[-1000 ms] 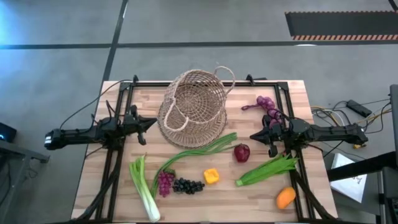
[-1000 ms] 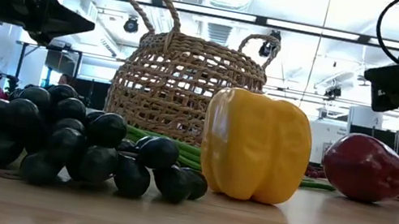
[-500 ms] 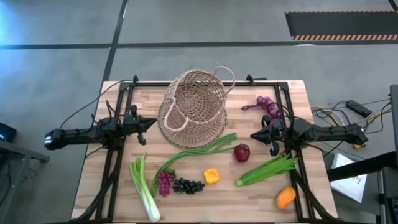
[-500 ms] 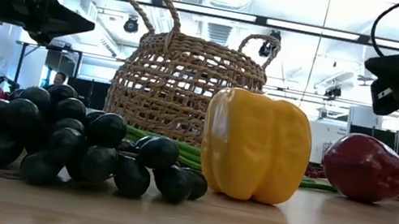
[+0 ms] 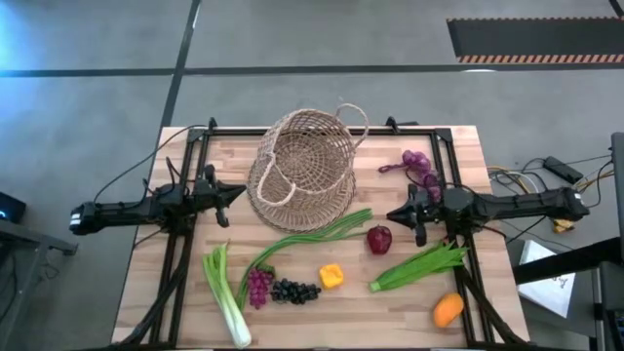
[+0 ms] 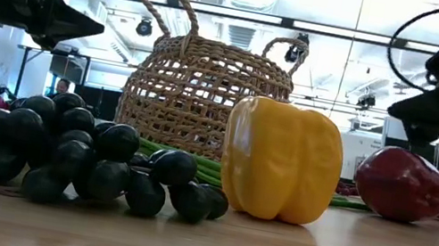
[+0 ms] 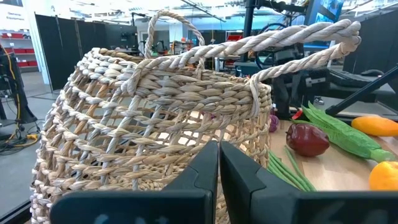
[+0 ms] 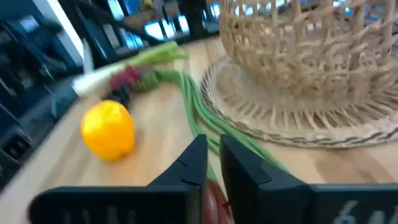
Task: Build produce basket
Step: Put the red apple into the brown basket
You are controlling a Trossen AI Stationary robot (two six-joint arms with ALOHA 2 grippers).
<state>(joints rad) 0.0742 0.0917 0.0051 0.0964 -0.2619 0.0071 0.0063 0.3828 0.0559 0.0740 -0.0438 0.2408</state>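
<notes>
Leftward and lower than a second ago, the right gripper (image 5: 398, 216) hangs just beside the apple (image 5: 379, 238), its jaws a narrow slit apart, pinching nothing. Left gripper (image 5: 234, 192), jaws pressed together and empty, points at the basket (image 5: 304, 166), which stands upright at the table's (image 5: 458, 156) far middle. One leek (image 5: 226, 292), one pepper (image 5: 331, 277), one orange (image 5: 448, 310), one green-onion bundle, one ear of corn in its husk, a purple (image 5: 258, 285) and a black grape bunch (image 5: 294, 291) lie in front. Another purple bunch (image 5: 421, 166) sits beyond the right arm, partly hidden by it.
</notes>
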